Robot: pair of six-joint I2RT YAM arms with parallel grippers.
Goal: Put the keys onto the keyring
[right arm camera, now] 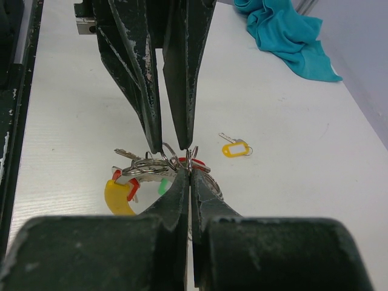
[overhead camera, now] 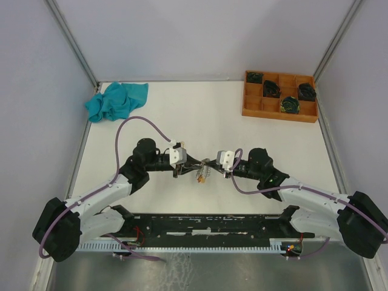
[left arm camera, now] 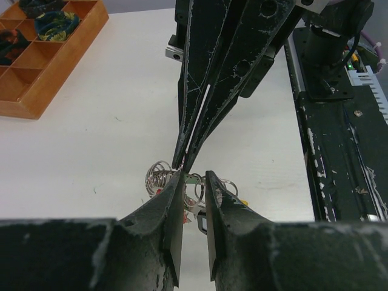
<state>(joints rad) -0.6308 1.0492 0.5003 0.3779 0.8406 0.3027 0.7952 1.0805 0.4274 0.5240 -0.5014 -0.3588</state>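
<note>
The keyring bunch hangs well above mid-table between both grippers. The left wrist view shows its silvery ribbed ring. The right wrist view shows its long yellow tag, two red tags, a green tag and the small keys. My right gripper is shut on a thin upright ring of the bunch. My left gripper faces it, its jaws a narrow gap apart with a small ring spanning that gap. One key with a pale yellow tag lies loose on the table beyond the bunch.
An orange compartment tray holding black coils with green marks stands at the back right. A teal cloth lies at the back left. The black base rail runs along the near edge. Walls close in the left and right sides.
</note>
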